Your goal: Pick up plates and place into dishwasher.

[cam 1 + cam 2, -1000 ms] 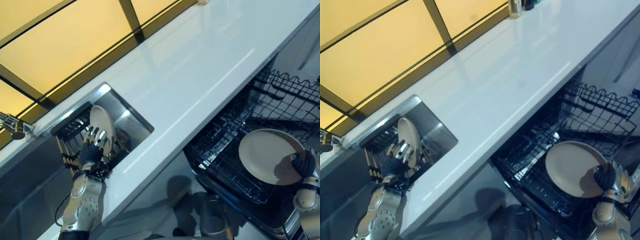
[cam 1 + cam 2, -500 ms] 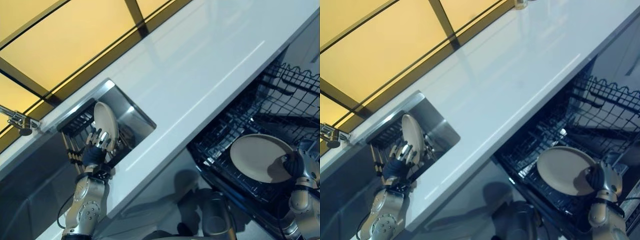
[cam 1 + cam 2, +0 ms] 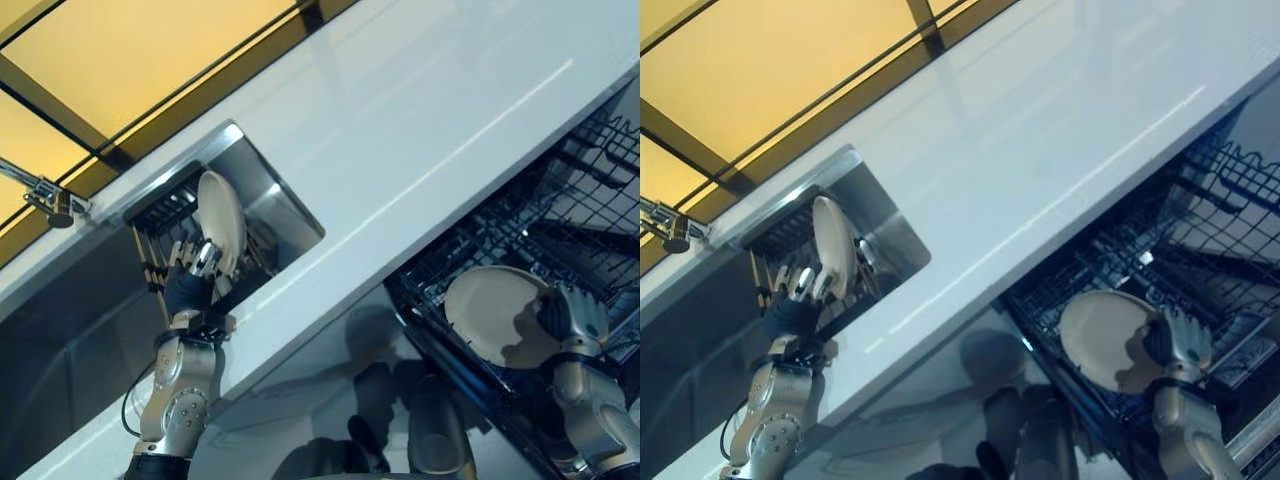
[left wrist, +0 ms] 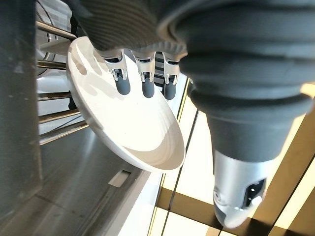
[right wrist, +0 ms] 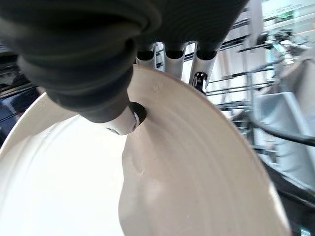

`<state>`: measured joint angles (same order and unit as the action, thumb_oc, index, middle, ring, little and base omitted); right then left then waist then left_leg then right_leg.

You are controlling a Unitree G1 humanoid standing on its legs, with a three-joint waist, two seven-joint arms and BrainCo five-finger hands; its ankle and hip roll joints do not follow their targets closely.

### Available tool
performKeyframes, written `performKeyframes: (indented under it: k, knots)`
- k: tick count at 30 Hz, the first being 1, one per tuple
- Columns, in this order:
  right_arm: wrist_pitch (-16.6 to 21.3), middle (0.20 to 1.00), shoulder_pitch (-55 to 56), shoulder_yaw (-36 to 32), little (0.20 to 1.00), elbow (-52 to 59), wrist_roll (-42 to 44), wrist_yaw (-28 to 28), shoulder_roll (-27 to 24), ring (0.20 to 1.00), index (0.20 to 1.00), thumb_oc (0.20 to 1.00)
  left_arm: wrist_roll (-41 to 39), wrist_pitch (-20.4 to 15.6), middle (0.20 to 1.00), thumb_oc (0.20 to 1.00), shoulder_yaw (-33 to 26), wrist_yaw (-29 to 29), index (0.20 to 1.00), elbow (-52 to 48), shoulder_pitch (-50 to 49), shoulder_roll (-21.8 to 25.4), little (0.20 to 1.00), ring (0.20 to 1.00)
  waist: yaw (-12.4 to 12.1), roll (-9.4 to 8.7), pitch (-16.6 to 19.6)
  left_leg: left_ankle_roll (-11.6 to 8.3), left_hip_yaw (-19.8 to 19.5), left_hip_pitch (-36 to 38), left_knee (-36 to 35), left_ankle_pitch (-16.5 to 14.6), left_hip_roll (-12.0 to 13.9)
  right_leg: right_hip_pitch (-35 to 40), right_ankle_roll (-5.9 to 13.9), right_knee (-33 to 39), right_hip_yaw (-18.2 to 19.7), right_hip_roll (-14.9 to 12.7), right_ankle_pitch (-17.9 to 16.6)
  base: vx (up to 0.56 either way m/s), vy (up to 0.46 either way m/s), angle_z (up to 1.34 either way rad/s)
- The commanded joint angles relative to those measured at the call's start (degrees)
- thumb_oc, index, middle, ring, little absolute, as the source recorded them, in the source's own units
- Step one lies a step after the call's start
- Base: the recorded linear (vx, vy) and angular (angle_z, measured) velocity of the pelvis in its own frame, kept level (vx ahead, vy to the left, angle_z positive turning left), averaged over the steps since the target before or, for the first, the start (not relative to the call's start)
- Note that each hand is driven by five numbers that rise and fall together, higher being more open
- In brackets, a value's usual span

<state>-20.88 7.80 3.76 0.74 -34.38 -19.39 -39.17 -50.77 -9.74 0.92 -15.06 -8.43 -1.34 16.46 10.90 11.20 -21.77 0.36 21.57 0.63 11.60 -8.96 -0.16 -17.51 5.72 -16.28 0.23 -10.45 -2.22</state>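
White countertop [image 3: 400, 130] runs diagonally across scene. Steel sink [image 3: 270, 195] set into countertop, toward its left end. Dark wire drying rack [image 3: 165, 235] inside sink. Chrome faucet [image 3: 45, 195] beyond sink, at far left. Amber-lit window with dark frame bars [image 3: 150, 60] along countertop's far edge.

The right hand [image 3: 570, 318] covers one edge of the beige plate [image 3: 490, 312] over the dishwasher rack [image 3: 600, 210], which runs off the picture's edge. The white plate's [image 3: 222, 218] lower rim sits hidden among sink rack [image 3: 165, 215] bars behind the left hand [image 3: 188, 285].
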Motion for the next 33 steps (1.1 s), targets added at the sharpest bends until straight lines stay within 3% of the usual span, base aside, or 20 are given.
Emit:
performKeyframes:
  k: [1,4,13,15,16,17,18,24,33]
  knots:
    - [1.2,0.200,0.1,10.9,0.200,-3.1,-2.0,7.3,3.6,0.200,0.200,0.200,0.6,-0.5,1.000,1.000,1.4,-0.9,1.000,0.0,0.0,1.5,1.000,1.000,-2.3,-4.25,-1.2,3.02,-4.7,-6.2,11.0,-5.3,0.7,6.9,5.03,8.9,-2.1,-1.0,0.8,-0.04,-0.034,0.02]
    - [1.4,0.200,-0.9,14.4,0.200,-3.6,-1.6,8.6,4.9,0.200,0.200,0.200,1.4,0.2,1.000,1.000,1.5,-1.5,1.000,0.0,1.2,1.8,1.000,1.000,-3.0,-5.62,-1.0,3.08,-4.5,-6.5,10.6,-4.0,0.8,7.4,4.81,10.0,-2.3,-1.0,-0.6,-0.06,-0.053,0.14]
    - [1.7,0.200,0.4,17.5,0.200,-3.8,-0.3,12.7,7.4,0.200,0.200,0.200,2.6,2.8,1.000,1.000,0.4,-0.7,1.000,-0.5,0.8,2.4,1.000,1.000,-4.9,-8.41,1.6,2.83,-5.2,-3.5,8.7,-4.0,0.8,11.2,5.34,12.4,-3.7,-0.4,-1.1,0.01,-0.021,0.06]
    - [1.7,0.200,1.4,17.7,0.200,-4.0,2.5,17.7,8.3,0.200,0.200,0.200,2.8,4.0,1.000,1.000,-0.4,0.0,1.000,-1.0,0.1,2.2,1.000,1.000,-5.4,-9.22,2.7,2.69,-5.4,-2.3,8.0,-4.1,0.8,12.5,5.39,13.2,-4.0,-0.3,-1.1,0.07,0.000,0.03]
    - [2.2,0.200,1.9,18.1,0.200,-4.1,4.3,22.8,8.8,0.200,0.200,0.200,2.9,4.7,1.000,1.000,-0.9,0.2,1.000,-1.2,-0.1,2.1,1.000,1.000,-5.6,-9.69,3.4,2.60,-5.4,-1.7,7.7,-4.1,0.7,13.0,5.41,13.5,-4.2,-0.2,-1.1,0.06,0.004,0.00]
    - [1.7,0.445,2.0,18.2,0.445,-4.1,5.3,25.0,9.0,0.445,0.445,0.445,2.9,4.9,1.000,1.000,-1.0,0.3,1.000,-1.3,-0.2,2.1,1.000,1.000,-5.7,-9.85,3.5,2.57,-5.4,-1.5,7.6,-4.1,0.7,13.1,5.41,13.6,-4.2,-0.2,-1.1,0.05,-0.010,0.00]
    - [-0.5,1.000,3.0,19.3,1.000,-4.0,9.3,31.7,10.2,1.000,1.000,1.000,3.1,6.0,1.000,1.000,-1.6,0.8,1.000,-1.6,-0.4,2.1,1.000,1.000,-6.1,-10.73,4.5,2.31,-5.4,-0.7,7.2,-4.1,0.8,13.8,5.38,13.8,-4.5,-0.1,-1.1,0.03,-0.013,0.01]
    - [-1.6,1.000,5.4,20.0,1.000,-2.1,24.7,41.7,12.8,1.000,1.000,1.000,5.0,8.2,1.000,1.000,-3.4,2.9,1.000,-0.5,-0.3,2.1,1.000,1.000,-7.4,-14.23,8.1,1.68,-5.6,2.4,5.0,-4.0,1.4,16.0,5.25,15.3,-5.4,0.9,-1.1,0.03,-0.040,0.04]
    - [-0.3,1.000,8.1,16.7,1.000,-0.4,28.7,46.0,14.2,1.000,1.000,1.000,5.7,7.1,1.000,1.000,-5.5,5.7,1.000,1.8,-1.3,1.1,1.000,1.000,-6.8,-15.87,11.5,1.59,-5.1,6.0,2.1,-3.9,1.1,17.9,4.74,16.3,-5.5,1.5,-1.4,-0.01,0.039,0.00]
